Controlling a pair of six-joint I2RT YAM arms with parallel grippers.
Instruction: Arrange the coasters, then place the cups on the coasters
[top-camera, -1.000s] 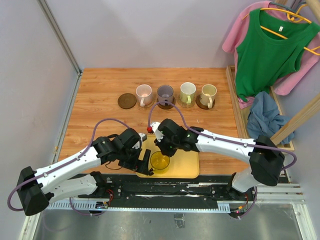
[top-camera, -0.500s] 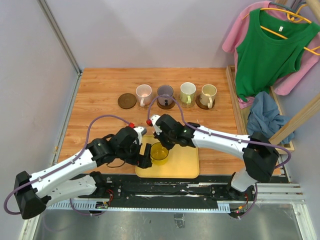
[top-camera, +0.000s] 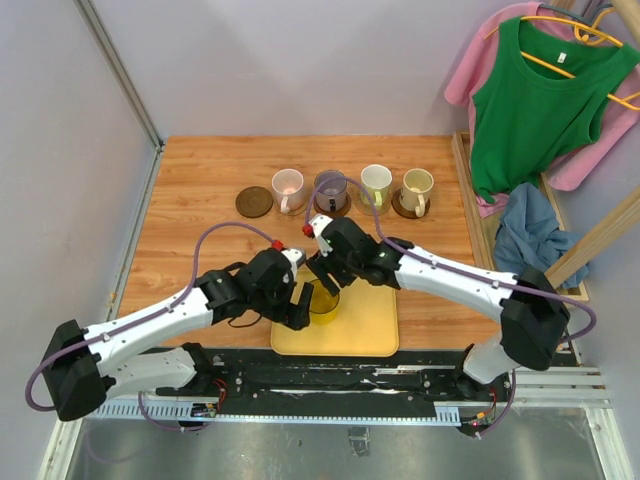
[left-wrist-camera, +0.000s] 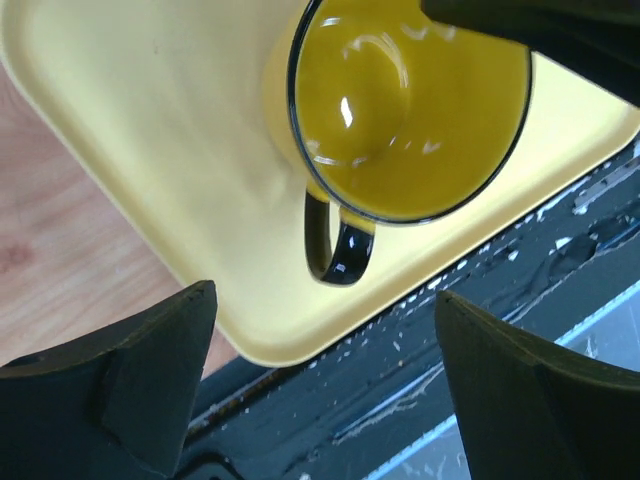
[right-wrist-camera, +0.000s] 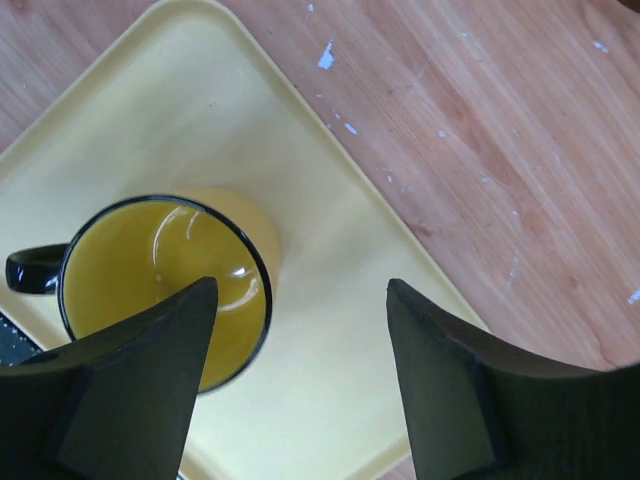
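A translucent yellow cup (top-camera: 322, 300) with a black rim stands upright on the yellow tray (top-camera: 365, 322). My right gripper (top-camera: 325, 276) hangs open just above it, one finger (right-wrist-camera: 150, 380) over the cup (right-wrist-camera: 165, 290) and the other over bare tray (right-wrist-camera: 330, 330). My left gripper (top-camera: 299, 306) is open right beside the cup's (left-wrist-camera: 410, 110) black handle (left-wrist-camera: 335, 245), not touching it. At the back, pink (top-camera: 288, 188), purple-grey (top-camera: 330, 187), pale green (top-camera: 376, 185) and cream (top-camera: 417, 188) cups stand in a row. A dark coaster (top-camera: 254, 202) lies bare at the row's left end.
A wooden rack (top-camera: 520, 215) with hung clothes and a blue cloth (top-camera: 525, 235) borders the table's right edge. White walls close in the left and back. A black rail (left-wrist-camera: 480, 300) runs just below the tray's near edge.
The right gripper moved the yellow cup a little farther back on the tray, then opened and let it go. The left gripper followed in toward the cup's handle side.
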